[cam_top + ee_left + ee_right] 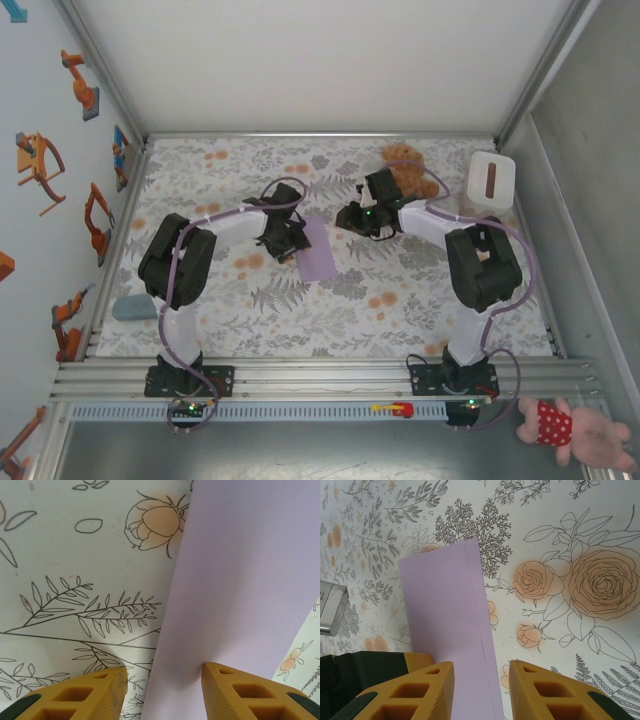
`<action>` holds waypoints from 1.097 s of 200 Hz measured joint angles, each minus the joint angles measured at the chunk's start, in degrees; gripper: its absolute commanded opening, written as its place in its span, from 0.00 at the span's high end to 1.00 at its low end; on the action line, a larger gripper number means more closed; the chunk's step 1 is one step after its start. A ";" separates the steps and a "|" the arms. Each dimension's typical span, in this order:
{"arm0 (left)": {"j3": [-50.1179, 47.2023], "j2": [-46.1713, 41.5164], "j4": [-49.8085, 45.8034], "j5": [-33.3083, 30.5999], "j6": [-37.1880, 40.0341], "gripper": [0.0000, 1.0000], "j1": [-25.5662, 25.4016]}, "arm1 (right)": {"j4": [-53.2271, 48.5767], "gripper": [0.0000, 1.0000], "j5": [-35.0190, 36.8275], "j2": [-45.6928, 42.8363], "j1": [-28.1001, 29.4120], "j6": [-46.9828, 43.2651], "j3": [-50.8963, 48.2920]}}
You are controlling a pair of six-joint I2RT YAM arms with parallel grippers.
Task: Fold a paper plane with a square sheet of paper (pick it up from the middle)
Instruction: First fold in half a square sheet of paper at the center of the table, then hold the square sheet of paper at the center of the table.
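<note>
Paper: lavender paper (319, 249), folded over into a narrow rectangle, flat near the middle of the tabletop (400, 310), long sides running roughly from far edge to near edge, slightly tilted.
Paper layers: seen from the right wrist, lavender paper (445, 615) with a thin line just inside one long edge, two layers slightly offset.
Left gripper (287, 243): low at the paper's left long edge.
Left jaws: spread; in the left wrist view (162, 695) one yellow finger (95, 697) over bare floral print, the other over the lavender surface, the paper's edge passing between them; nothing pinched.
Right gripper (352, 222): just beside the paper's right long edge, toward its far end.
Right jaws: spread; in the right wrist view (481, 690) the paper lying under the gap between the yellow fingers (420, 692), not gripped.
Tabletop cover: pale, printed with grey leaves and orange roses.
Teddy bear (405, 165): brown, by the far edge right of the middle, just behind the right gripper.
White box (492, 180): near the far right corner, brown oblong slot on top, apart from the bear.
Blue-grey pad (133, 307): at the left edge, toward the near side.
Pink plush toy (580, 430): off the tabletop beyond the near right corner, red dotted garment.
</note>
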 measured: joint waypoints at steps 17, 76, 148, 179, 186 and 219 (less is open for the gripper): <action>0.87 0.68 -1.09 0.04 -0.15 0.53 0.00 | 0.00 0.66 0.00 0.00 0.00 -0.59 -0.02; 4.26 3.06 -4.96 -0.02 -0.11 0.52 -0.33 | -0.55 0.66 -0.48 0.00 -0.31 -2.21 -0.42; 6.93 4.85 -7.91 0.28 0.98 0.50 -0.33 | -1.33 0.66 -1.57 0.00 -1.44 -3.54 -0.83; 7.67 5.38 -8.74 0.46 1.64 0.49 -0.33 | -1.44 0.66 -1.79 0.00 -1.44 -3.93 -0.85; 7.82 5.46 -8.90 0.52 1.84 0.49 -0.33 | -1.44 0.66 -1.90 0.00 -1.44 -3.93 -0.85; 8.46 5.92 -9.55 0.68 2.29 0.49 -0.33 | -1.42 0.66 -2.67 0.00 -1.44 -4.11 -0.87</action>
